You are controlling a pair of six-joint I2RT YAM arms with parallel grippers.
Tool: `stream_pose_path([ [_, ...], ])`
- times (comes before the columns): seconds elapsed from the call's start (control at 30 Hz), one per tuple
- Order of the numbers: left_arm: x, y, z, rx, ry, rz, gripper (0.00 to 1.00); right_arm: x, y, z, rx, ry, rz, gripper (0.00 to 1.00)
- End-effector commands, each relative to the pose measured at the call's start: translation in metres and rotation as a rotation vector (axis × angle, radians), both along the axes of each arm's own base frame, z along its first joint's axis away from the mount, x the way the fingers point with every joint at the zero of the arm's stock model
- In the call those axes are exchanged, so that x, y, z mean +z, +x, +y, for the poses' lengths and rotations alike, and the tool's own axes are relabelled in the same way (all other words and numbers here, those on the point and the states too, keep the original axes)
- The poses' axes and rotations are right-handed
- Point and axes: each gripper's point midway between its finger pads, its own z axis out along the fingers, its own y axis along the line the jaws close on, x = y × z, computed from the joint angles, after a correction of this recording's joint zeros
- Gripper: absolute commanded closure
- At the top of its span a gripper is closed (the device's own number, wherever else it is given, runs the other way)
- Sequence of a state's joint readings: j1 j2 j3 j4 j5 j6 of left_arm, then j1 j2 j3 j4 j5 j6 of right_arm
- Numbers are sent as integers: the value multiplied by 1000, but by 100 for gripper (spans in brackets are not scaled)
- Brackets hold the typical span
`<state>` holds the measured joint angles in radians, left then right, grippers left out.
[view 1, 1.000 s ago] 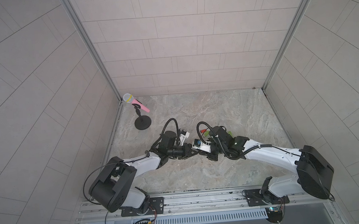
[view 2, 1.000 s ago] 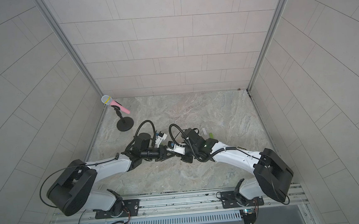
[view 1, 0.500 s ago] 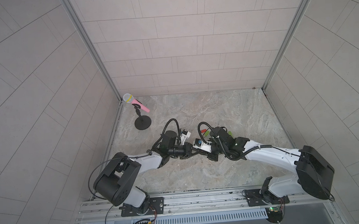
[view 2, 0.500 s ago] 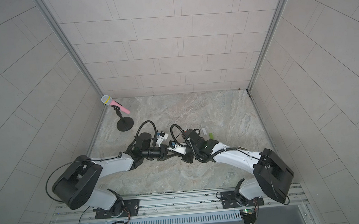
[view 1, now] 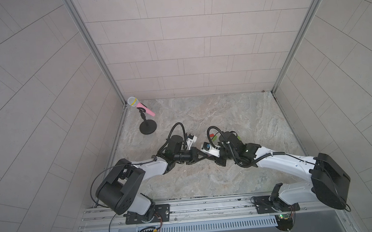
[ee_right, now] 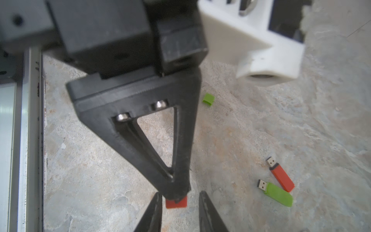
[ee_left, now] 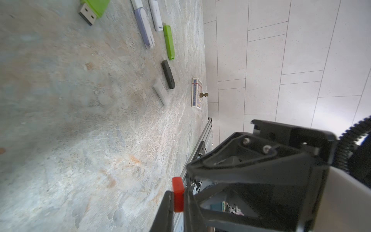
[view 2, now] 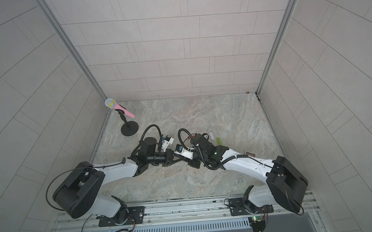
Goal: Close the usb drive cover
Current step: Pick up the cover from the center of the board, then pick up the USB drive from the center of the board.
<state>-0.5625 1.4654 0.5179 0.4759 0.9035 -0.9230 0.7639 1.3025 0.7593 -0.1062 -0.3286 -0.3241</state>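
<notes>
A marbled grey worktop [view 1: 225, 118] is seen in both top views, walled in by pale tiles. Two white-and-black arms are reached in from the lower edge of the frame, the left arm [view 1: 148, 170] from the lower left and the right arm [view 1: 282, 165] from the lower right. Their tips are found together just below the centre of the picture. A pink microphone [view 1: 143, 106] on a black stand [view 1: 148, 129] is placed left of centre, well apart from both arms.

The left hand [ee_left: 178, 200] is closed narrowly on a short red cap [ee_left: 178, 192], which is pinched between its two tips and held off the worktop. The right hand [ee_right: 180, 195] is held partly wide. Its tips are set on either side of the red cap, with a clear gap at one side and a slight one at the other, and nothing is gripped by it. One black finger [ee_right: 176, 140] of the left hand is seen over the cap from the right wrist.

A small printed box [ee_left: 196, 92] is laid near the wall. A red drive [ee_right: 281, 174] with its plug bare is laid on the worktop just beside a green drive [ee_right: 278, 193], likewise uncapped. A black drive [ee_left: 168, 74] and a lilac drive [ee_left: 144, 28] are laid in a loose row farther off. A loose green cap [ee_right: 208, 99] is laid well apart from the red drive.
</notes>
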Motion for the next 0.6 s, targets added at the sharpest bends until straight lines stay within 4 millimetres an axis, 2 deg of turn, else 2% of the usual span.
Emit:
stream_pose_path([
  [0.0, 9, 13, 16, 62, 42, -62, 89, 19, 21, -23, -98, 49, -43, 63],
  [0.1, 9, 23, 35, 127, 74, -64, 89, 14, 42, -47, -186, 41, 3, 61],
  [0.23, 13, 32, 55, 185, 87, -67, 89, -9, 66, -67, -232, -114, 79, 61],
  [0.43, 23, 40, 73, 237, 102, -84, 89, -31, 103, -71, -219, -327, 154, 61],
  [0.57, 25, 43, 78, 246, 116, -95, 89, -52, 120, -67, -160, -442, 208, 62],
])
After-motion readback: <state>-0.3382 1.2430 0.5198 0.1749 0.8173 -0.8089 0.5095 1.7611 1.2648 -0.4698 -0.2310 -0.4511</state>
